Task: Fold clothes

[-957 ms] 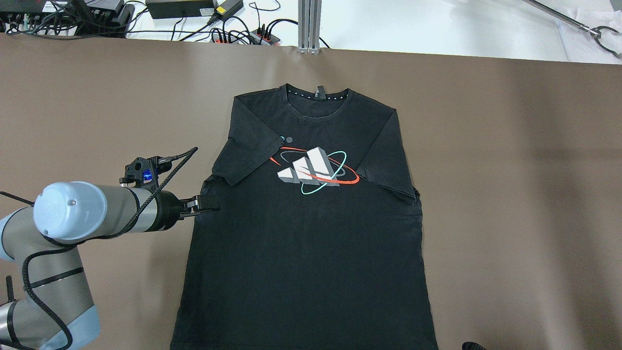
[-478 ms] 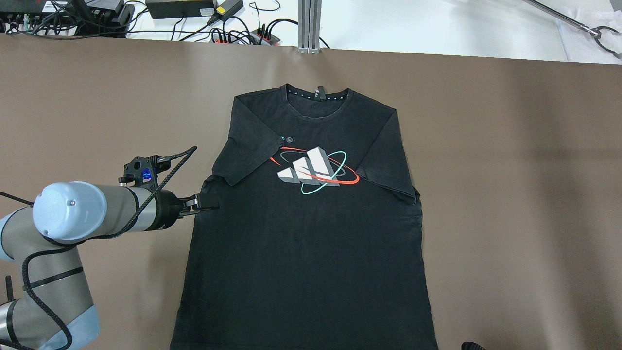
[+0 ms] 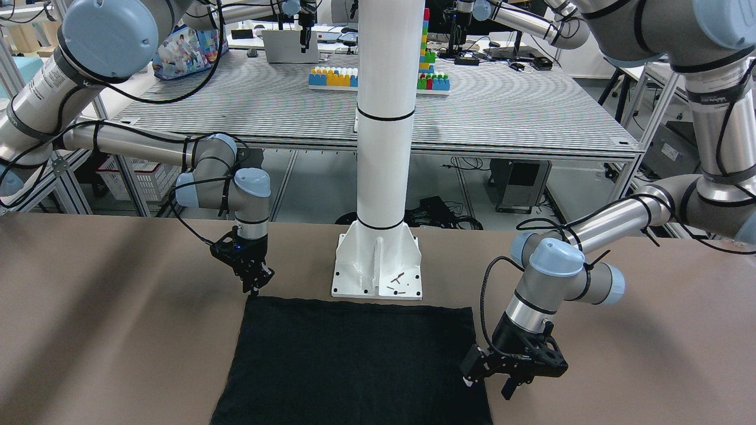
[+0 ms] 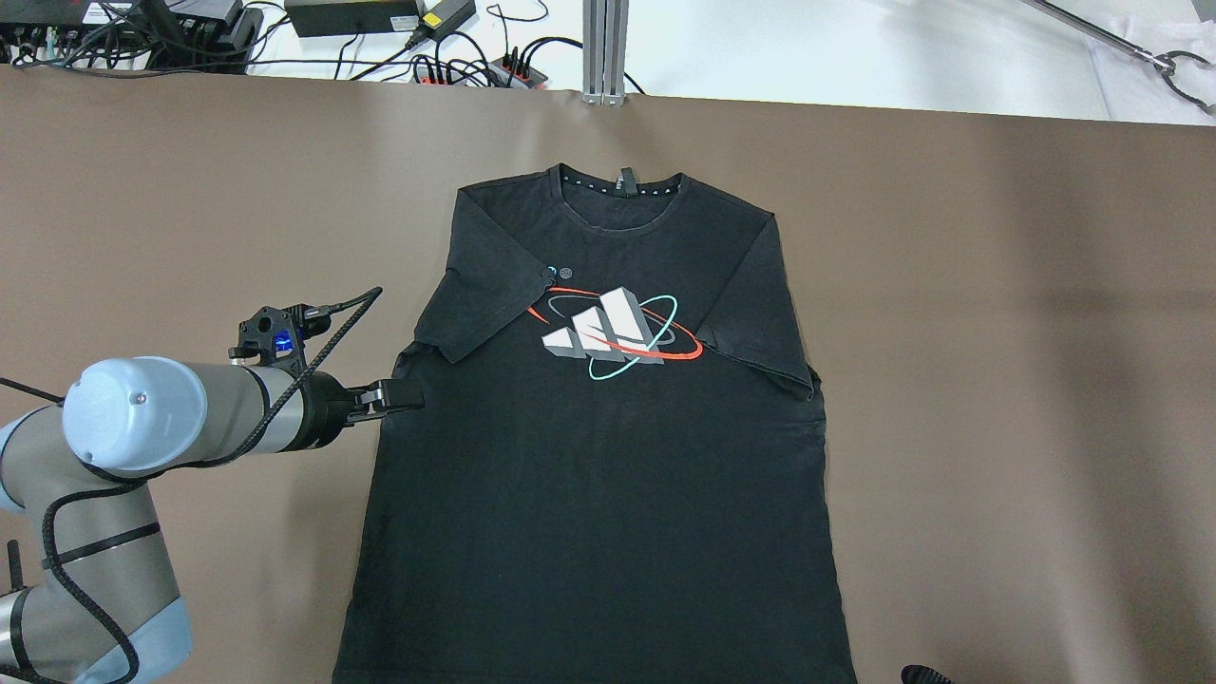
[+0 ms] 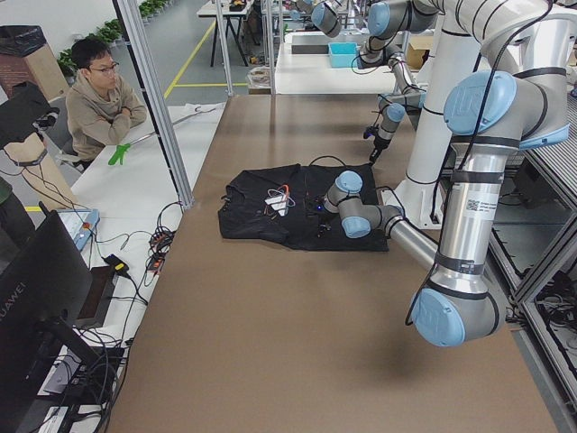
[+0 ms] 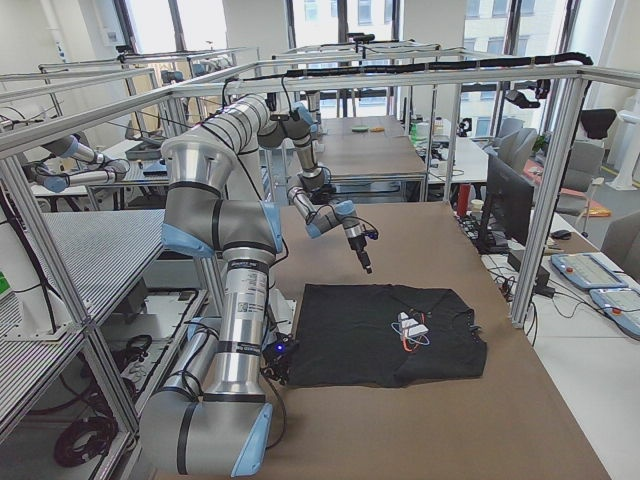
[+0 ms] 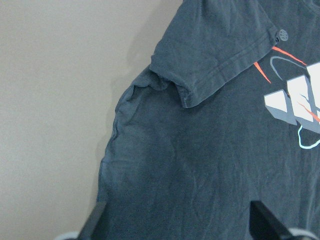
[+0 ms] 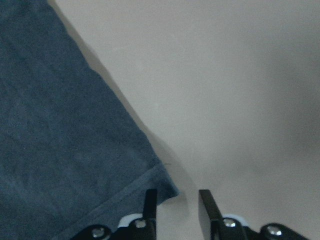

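From the front camera I see the black T-shirt (image 3: pixel 354 354) lying flat on the brown table (image 3: pixel 88 330). Its bottom hem is close to the foot of the white post (image 3: pixel 378 277). My right gripper (image 3: pixel 255 287) points down just over one hem corner. My left gripper (image 3: pixel 490 385) hovers high over the shirt's other side edge.

From above, the shirt is in the middle of the table with its collar far from me. Both sleeves are already turned in over the chest, next to the print (image 4: pixel 617 334). In the last second my left gripper has crept only a tiny bit outward at the cloth's edge. The shirt has not moved at all. So I think nothing is grabbed yet and the big fold has not started.

The two side cameras show the same thing: the shirt is flat, with one gripper at its side and one above the hem. They are too far off to show the fingers more than small.

My left wrist camera shows its fingers (image 7: pixel 97 222) spread wide, with black cloth between them.

My right wrist camera shows two fingers (image 8: pixel 205 207) close together with a small gap, holding nothing. The hem corner lies just in front of that gap. I think going down and pinching comes next.
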Available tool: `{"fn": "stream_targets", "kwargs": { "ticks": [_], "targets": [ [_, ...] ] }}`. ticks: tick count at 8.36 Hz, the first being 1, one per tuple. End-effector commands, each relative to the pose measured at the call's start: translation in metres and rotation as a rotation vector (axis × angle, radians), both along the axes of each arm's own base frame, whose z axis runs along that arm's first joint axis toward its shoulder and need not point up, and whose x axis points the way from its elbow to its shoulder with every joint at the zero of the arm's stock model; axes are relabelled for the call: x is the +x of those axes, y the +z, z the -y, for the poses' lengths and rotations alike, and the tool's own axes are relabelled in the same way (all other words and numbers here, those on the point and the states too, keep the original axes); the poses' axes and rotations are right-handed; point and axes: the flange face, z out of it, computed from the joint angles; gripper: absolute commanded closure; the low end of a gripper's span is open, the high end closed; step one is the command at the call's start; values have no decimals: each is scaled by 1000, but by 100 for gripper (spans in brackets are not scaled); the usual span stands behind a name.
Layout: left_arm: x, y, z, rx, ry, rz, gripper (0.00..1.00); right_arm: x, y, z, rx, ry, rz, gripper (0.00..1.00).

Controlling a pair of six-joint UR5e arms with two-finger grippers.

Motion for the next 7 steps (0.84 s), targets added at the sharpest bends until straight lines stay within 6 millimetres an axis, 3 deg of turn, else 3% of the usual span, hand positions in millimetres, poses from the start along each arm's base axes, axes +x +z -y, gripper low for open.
{"fn": "stream_targets", "kwargs": {
  "ticks": [1, 3, 4, 6, 7],
  "targets": [
    [0, 3, 0, 2, -11, 9, 0, -2, 4, 0, 3, 0, -9, 49],
    [0, 3, 0, 3, -13, 10, 0, -7, 13, 2, 19, -14, -33, 50],
    [0, 4, 0, 2, -13, 11, 0, -7, 13, 2, 19, -14, -33, 56],
    [0, 5, 0, 1, -13, 12, 0, -9, 7, 3, 17, -12, -18, 100],
    [-1, 6, 1, 0, -14, 15, 0, -12, 1, 3, 17, -9, -4, 100]
  ]
}}
